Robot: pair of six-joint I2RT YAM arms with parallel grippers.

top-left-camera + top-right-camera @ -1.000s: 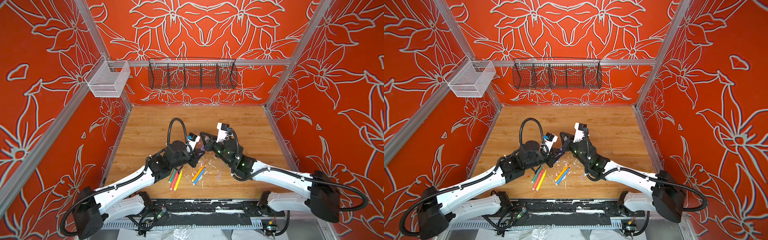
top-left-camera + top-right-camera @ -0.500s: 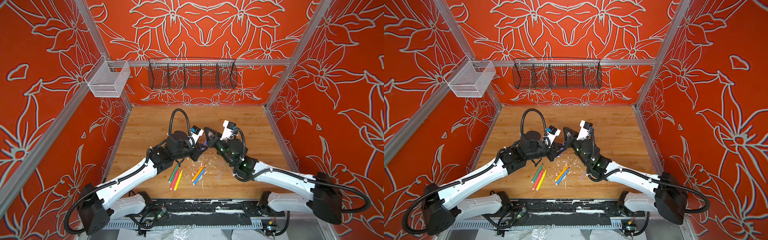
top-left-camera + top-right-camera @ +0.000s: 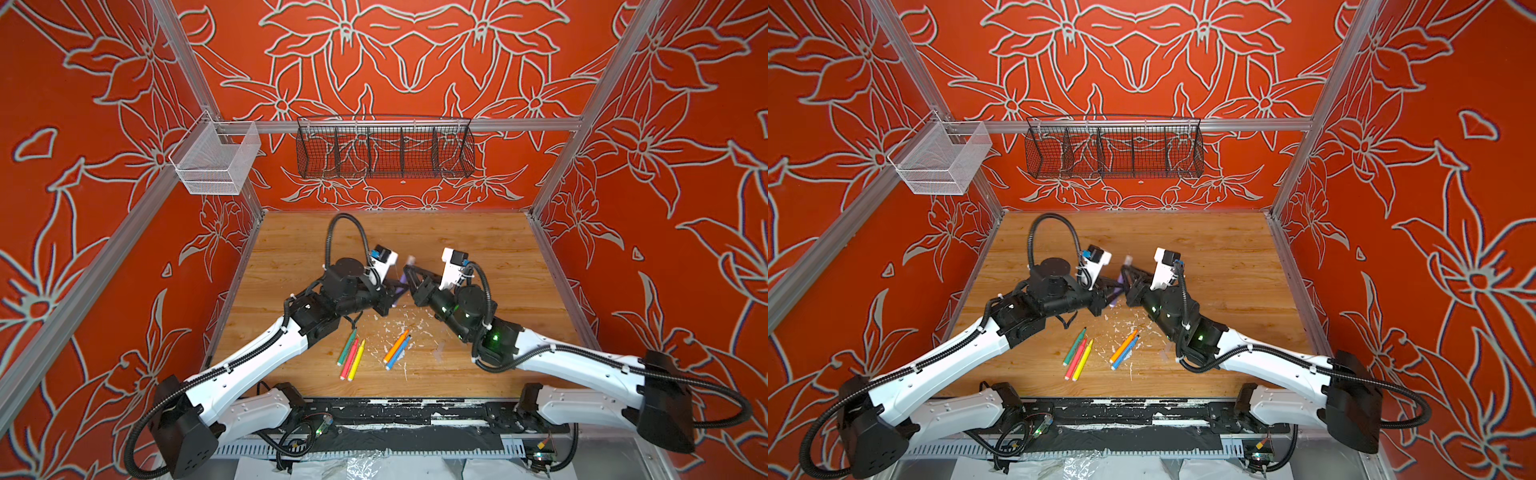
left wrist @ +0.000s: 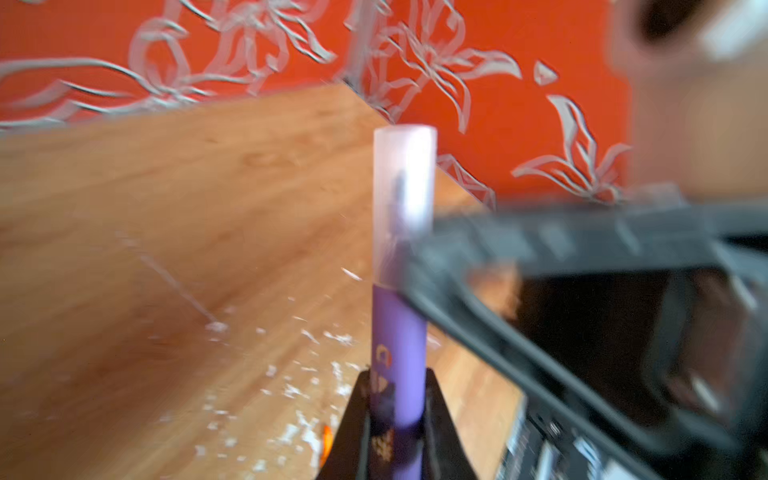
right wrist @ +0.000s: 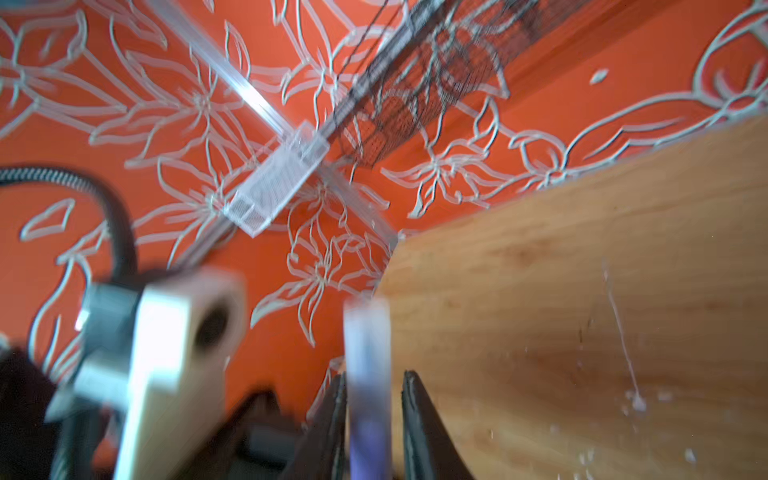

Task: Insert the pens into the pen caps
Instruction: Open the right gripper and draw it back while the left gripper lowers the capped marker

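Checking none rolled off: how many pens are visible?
6: green, pink, yellow together on the table; orange, blue beside them; purple in the left end effector. None seems hidden.

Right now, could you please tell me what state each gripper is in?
The left gripper is shut on the purple pen.
The right gripper is open, its jaws standing either side of the cap.

Lab cell — aluminium-framed floral walls [image 3: 415, 54]
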